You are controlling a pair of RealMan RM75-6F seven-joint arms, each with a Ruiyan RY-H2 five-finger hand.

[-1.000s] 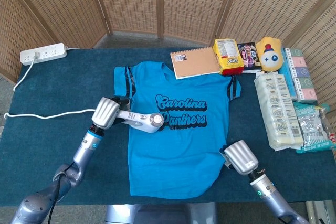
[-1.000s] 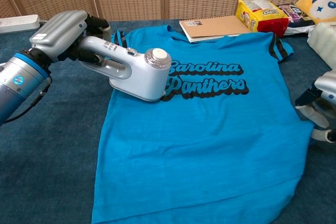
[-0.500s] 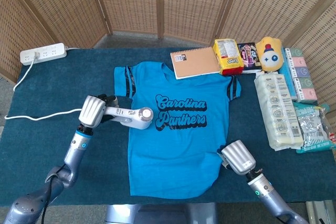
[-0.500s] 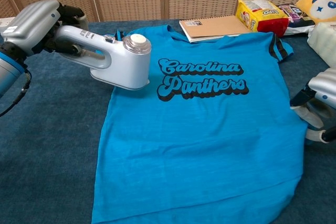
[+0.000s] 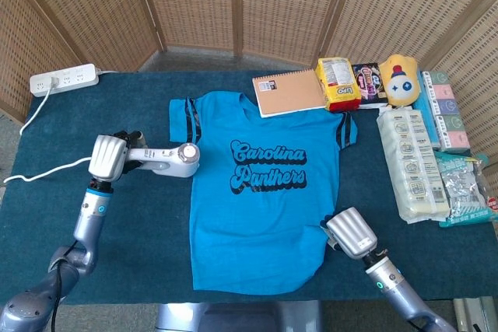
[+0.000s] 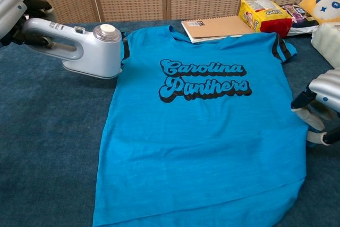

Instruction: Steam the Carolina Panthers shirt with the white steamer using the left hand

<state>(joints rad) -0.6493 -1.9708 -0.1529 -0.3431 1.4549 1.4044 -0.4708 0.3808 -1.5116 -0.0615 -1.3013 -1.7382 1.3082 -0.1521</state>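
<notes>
Left hand (image 5: 106, 158) wrapped round steamer (image 6: 87, 51) handle; rigid, likely top-heavy; shirt (image 5: 264, 192) soft, creases easily; right hand (image 5: 352, 232) state unclear.

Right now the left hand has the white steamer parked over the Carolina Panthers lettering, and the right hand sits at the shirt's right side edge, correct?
Not quite. The left hand does hold the white steamer, but its head sits at the shirt's sleeve edge, clear of the lettering, as the chest view shows. The right hand is at the shirt's right side edge, as you said.
</notes>
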